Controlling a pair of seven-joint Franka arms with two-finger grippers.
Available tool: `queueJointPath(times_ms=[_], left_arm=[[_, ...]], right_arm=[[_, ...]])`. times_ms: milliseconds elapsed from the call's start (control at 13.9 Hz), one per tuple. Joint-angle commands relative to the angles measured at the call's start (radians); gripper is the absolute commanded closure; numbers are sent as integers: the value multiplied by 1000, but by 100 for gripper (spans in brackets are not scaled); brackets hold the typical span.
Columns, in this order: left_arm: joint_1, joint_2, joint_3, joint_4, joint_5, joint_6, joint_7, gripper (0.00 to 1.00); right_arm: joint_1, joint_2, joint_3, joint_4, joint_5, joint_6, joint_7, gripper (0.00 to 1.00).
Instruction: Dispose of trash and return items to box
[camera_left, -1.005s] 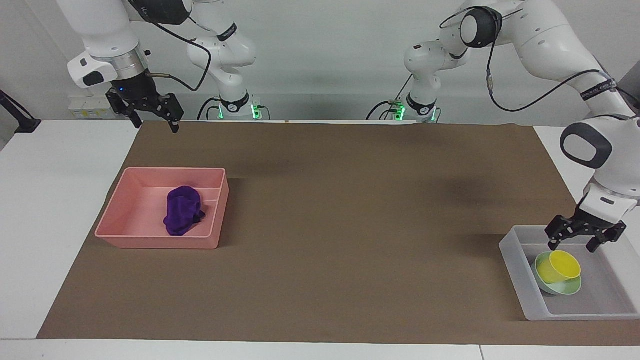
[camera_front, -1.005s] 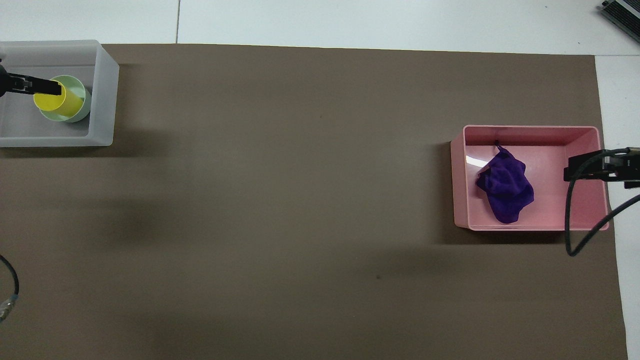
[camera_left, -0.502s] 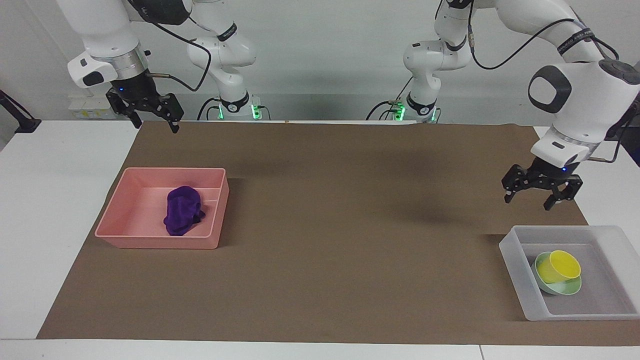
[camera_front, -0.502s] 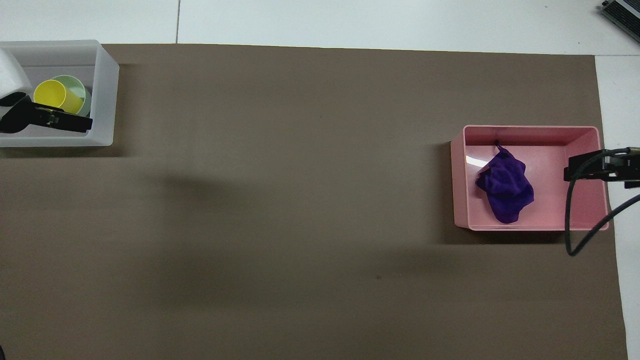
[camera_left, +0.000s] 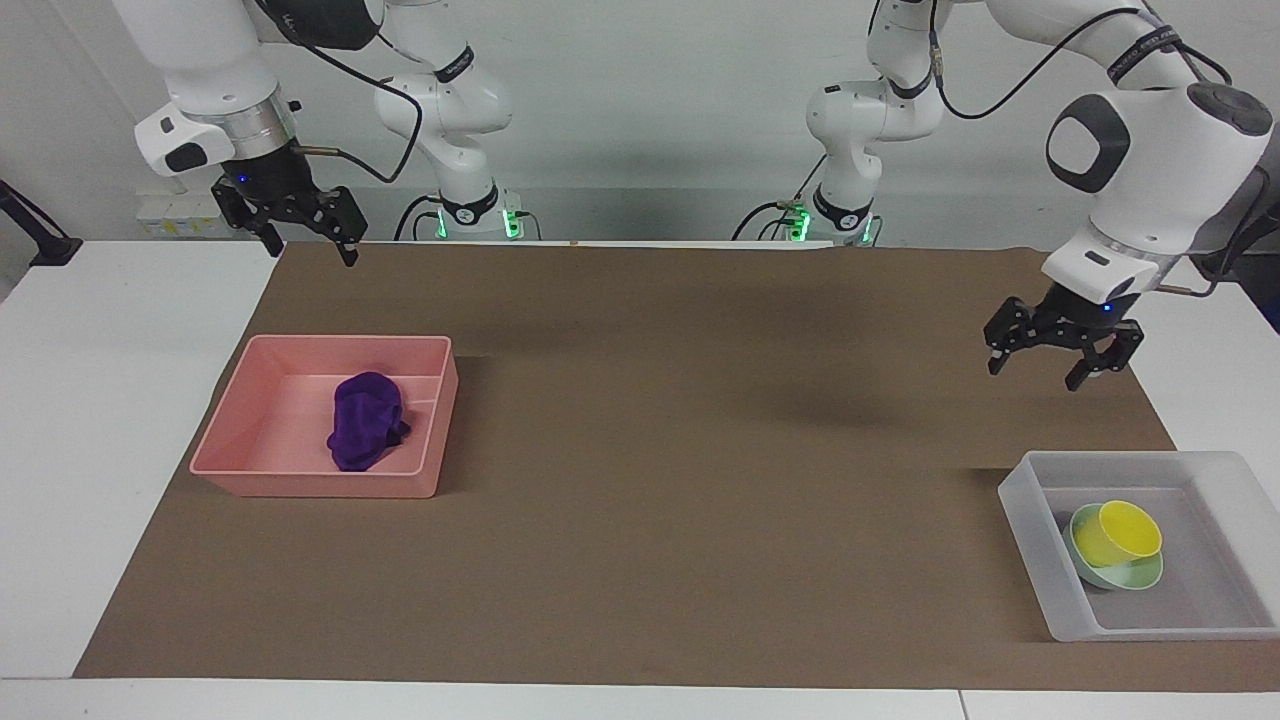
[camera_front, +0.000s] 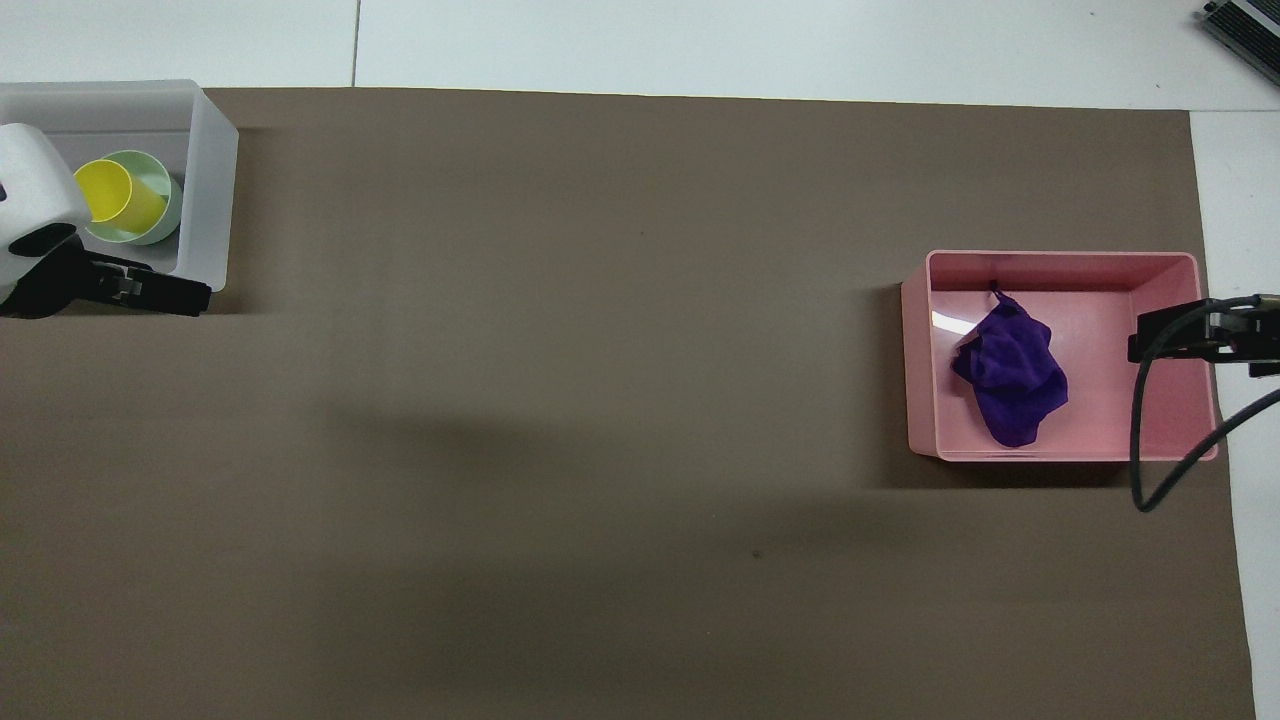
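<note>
Left hand hangs in the air with fingers spread, holding nothing, over the brown mat beside the box at the left arm's end of the desk. Down in that box, the yellow cup lies tilted in the green bowl. Over at the right arm's end, the right hand hovers spread and empty above the pink tray, waiting. Purple cloth sits crumpled in the pink tray, its thread showing in the overhead view.
</note>
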Motion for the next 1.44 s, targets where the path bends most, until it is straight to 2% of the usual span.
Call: queueJointPath(times_ms=[0, 72, 287, 1364], left_arm=[[-8, 45, 13, 136, 20, -140, -20, 0], [-7, 57, 13, 170, 20, -187, -18, 0], [-10, 42, 14, 172, 19, -236, -21, 0], [-5, 27, 13, 142, 17, -224, -64, 0]], right_arm=[[-12, -33, 4, -41, -2, 29, -24, 0], [-12, -33, 4, -41, -2, 29, -26, 0], [-12, -33, 4, -41, -2, 29, -29, 0], [-12, -33, 4, -41, -1, 29, -29, 0]])
